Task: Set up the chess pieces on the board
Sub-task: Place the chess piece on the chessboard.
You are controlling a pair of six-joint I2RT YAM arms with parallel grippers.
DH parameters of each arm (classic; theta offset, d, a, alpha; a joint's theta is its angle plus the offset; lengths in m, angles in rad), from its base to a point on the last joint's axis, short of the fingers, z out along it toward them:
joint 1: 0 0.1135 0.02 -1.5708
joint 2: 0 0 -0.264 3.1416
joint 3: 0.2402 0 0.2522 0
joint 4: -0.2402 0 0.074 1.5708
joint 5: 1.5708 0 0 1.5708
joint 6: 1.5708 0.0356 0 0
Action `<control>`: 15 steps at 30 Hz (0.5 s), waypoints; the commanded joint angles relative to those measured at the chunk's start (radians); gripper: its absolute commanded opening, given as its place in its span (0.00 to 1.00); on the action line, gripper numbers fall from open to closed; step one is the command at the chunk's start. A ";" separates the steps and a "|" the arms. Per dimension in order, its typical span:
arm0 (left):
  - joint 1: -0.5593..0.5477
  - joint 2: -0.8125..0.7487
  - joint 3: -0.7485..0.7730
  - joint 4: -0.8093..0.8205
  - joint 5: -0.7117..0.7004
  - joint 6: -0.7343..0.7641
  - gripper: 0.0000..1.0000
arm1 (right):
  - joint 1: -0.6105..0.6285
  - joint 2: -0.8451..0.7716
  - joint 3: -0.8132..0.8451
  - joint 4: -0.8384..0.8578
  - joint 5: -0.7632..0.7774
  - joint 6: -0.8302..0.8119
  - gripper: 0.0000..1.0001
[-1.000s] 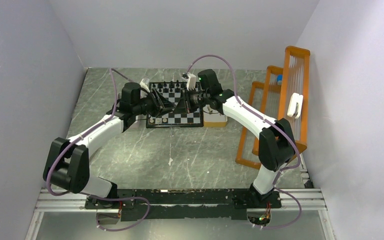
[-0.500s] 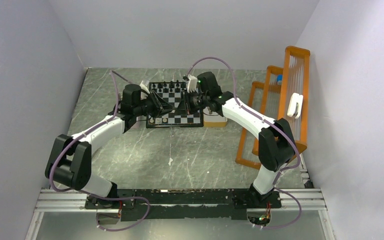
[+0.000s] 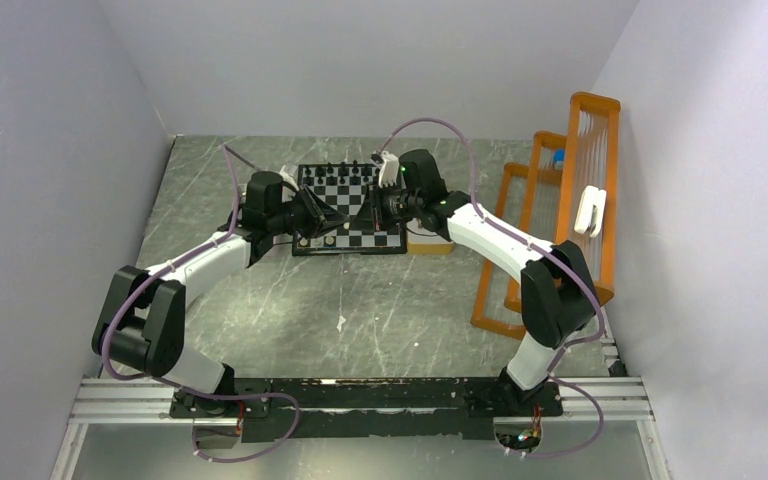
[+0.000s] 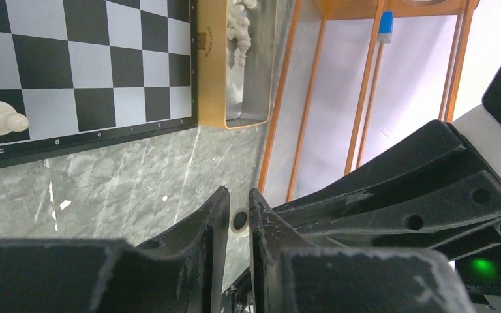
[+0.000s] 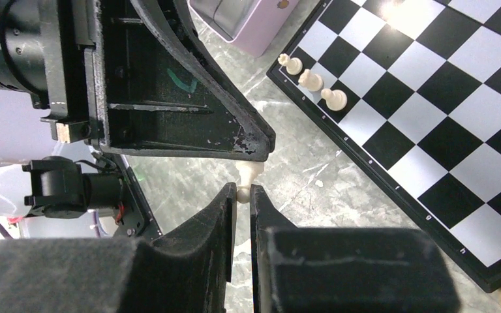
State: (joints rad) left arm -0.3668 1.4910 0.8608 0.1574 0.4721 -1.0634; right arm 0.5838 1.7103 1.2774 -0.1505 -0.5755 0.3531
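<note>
The left pincer (image 4: 238, 195) is closed to a thin gap. The round bottom of a small cream chess piece (image 4: 239, 220) is pinched between its two black fingers. The thin end of the same piece is gripped by the right pincer (image 5: 242, 190), whose fingers are almost together. The two pincers are placed tip to tip, and the piece is held up in the air between them. The grey marbled table (image 5: 300, 163) is seen behind it, close to the near edge of the small black-and-white checked board (image 5: 430, 130).

Beside the left pincer, a pale purple tin (image 5: 248, 26) is seen at the corner of the board. Up and to the right of the right pincer's tips, three cream pieces (image 5: 311, 79) are stood in a row along the edge squares. Black chess pieces (image 3: 338, 170) are lined up on the far side of the board, past both pincers. A tan metal tray (image 4: 212, 78) with more cream pieces (image 4: 238, 32) in it is set against the right side of the board. Furthest right, an orange wire rack (image 3: 560, 200) is stood by the wall.
</note>
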 commanded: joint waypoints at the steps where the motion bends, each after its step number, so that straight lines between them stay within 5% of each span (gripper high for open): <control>1: 0.001 0.006 -0.010 0.015 -0.003 -0.005 0.23 | 0.000 -0.041 -0.014 0.096 0.011 0.016 0.14; 7: 0.000 0.007 -0.009 0.016 -0.016 -0.001 0.27 | -0.001 -0.040 -0.017 0.089 0.000 0.012 0.13; 15: 0.006 0.015 0.053 -0.079 -0.070 0.068 0.43 | -0.001 -0.025 -0.015 0.019 0.015 -0.021 0.12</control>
State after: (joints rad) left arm -0.3660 1.4910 0.8597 0.1410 0.4473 -1.0512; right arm 0.5838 1.7016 1.2652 -0.1101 -0.5720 0.3592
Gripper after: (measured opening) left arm 0.403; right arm 0.131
